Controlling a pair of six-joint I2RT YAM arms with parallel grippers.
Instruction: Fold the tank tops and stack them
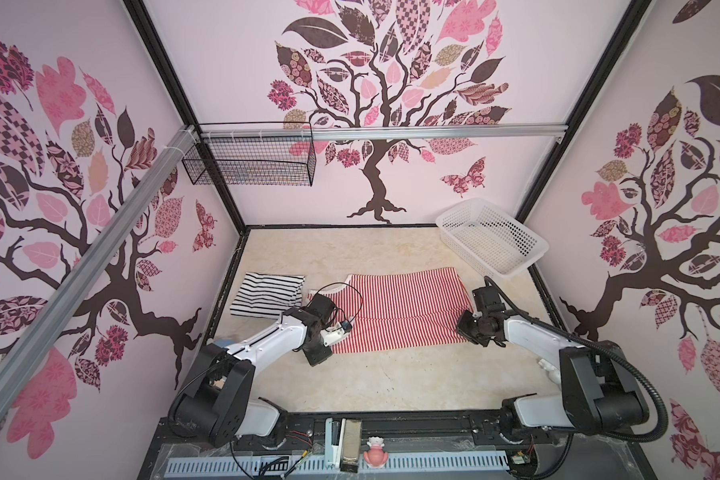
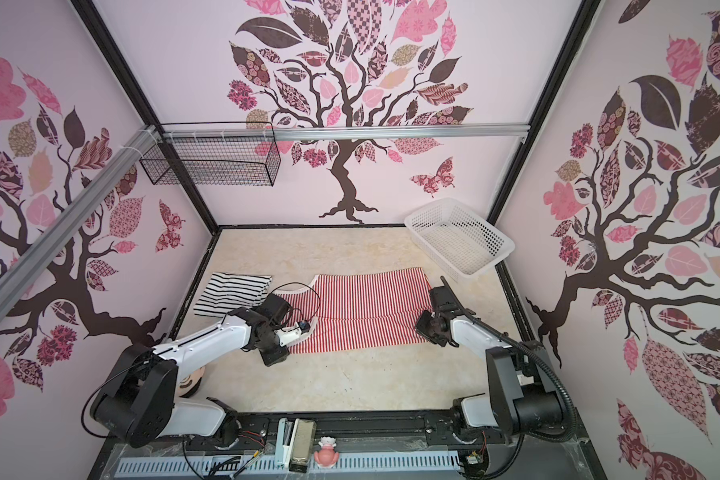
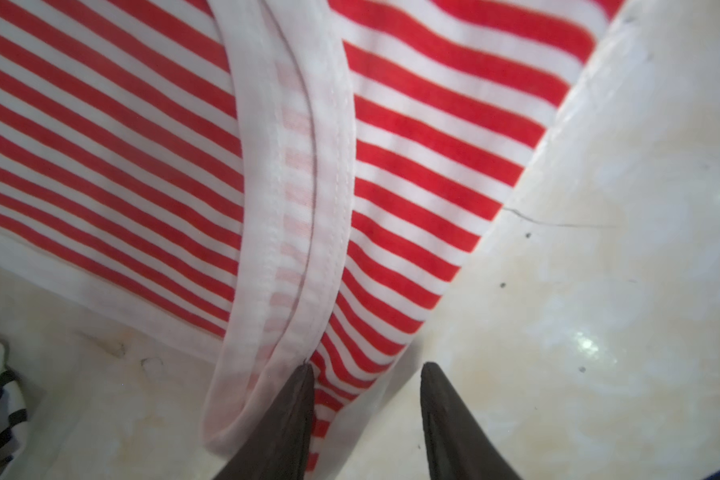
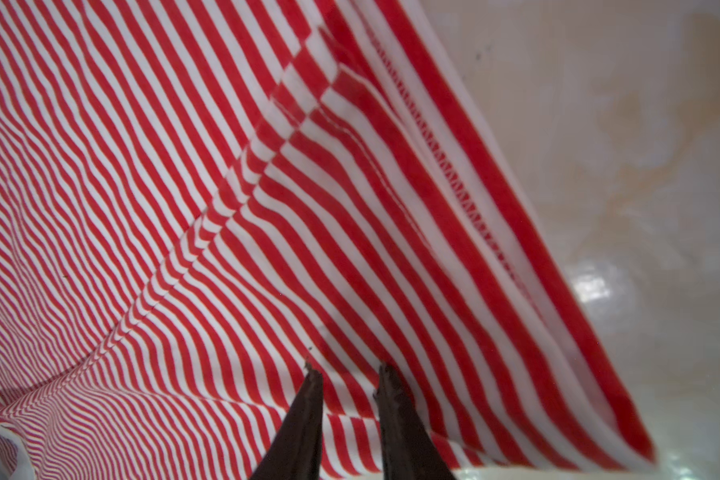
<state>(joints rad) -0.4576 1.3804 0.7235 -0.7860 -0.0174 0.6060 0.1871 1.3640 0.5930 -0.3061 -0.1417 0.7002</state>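
Pink tree-mural walls [image 1: 233, 62] enclose a marbled beige counter [image 1: 391, 374]. The red-and-white tank top [image 1: 408, 307] lies spread at centre, with the black-and-white tank top [image 1: 267, 291] folded to its left. The left gripper [image 3: 366, 374] has its jaws half-wide at the trim; the right gripper [image 4: 348, 374] has its jaws narrowly apart.

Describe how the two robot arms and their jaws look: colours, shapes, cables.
Both the left arm and the right arm have white shell links with black joints. A thin black cable loops over the left wrist, near a small white and blue block. A thick black ribbed hose runs along the right arm. The jaws are dark and taper to points.
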